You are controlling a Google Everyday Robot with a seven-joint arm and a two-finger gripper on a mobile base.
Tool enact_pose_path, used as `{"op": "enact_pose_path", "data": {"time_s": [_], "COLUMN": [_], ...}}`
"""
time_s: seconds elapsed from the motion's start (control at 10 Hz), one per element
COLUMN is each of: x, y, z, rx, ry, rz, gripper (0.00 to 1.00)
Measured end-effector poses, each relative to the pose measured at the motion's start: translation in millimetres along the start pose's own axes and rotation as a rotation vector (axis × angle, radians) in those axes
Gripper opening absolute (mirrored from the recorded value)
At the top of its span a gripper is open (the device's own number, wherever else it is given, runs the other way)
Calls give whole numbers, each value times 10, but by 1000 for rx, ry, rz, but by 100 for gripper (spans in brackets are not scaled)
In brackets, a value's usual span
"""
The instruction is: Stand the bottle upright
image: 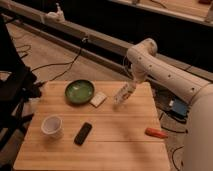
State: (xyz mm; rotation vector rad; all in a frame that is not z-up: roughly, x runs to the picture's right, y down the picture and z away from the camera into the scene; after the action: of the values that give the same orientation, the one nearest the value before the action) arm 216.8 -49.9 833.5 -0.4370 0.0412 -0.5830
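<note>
My gripper (122,95), slim and pale, leans at a slant over the far right part of the wooden table (115,142). Its lower end is well above the tabletop. My gripper (138,80) comes down from the white arm (150,67) at the right and is shut, with no bottle in it. The fingers themselves are at its lower end.
A green bowl (79,91) sits at the back left, with a small white card (98,99) beside it. A white paper cup (52,126) and a black phone (83,133) lie nearer the front. An orange-red marker (156,132) rests by the right edge. Cables run across the floor behind.
</note>
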Motion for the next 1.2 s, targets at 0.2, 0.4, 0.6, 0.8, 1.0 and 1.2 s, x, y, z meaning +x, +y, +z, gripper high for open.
{"op": "enact_pose_path", "data": {"time_s": [0.2,0.4,0.6,0.8,1.0,1.2], "x": [31,20,-36,-249,-333,-332], "y": [-111,-216,-309,-391,-409,-407], "z": [-22,-62,-138,-286,-333,-333], "rx": [31,67,102,141,153,153], "ry": [30,41,63,80,86,86], "rz": [-26,-51,-144,-311,-372,-372], "gripper": [0,0,0,0,0,0]}}
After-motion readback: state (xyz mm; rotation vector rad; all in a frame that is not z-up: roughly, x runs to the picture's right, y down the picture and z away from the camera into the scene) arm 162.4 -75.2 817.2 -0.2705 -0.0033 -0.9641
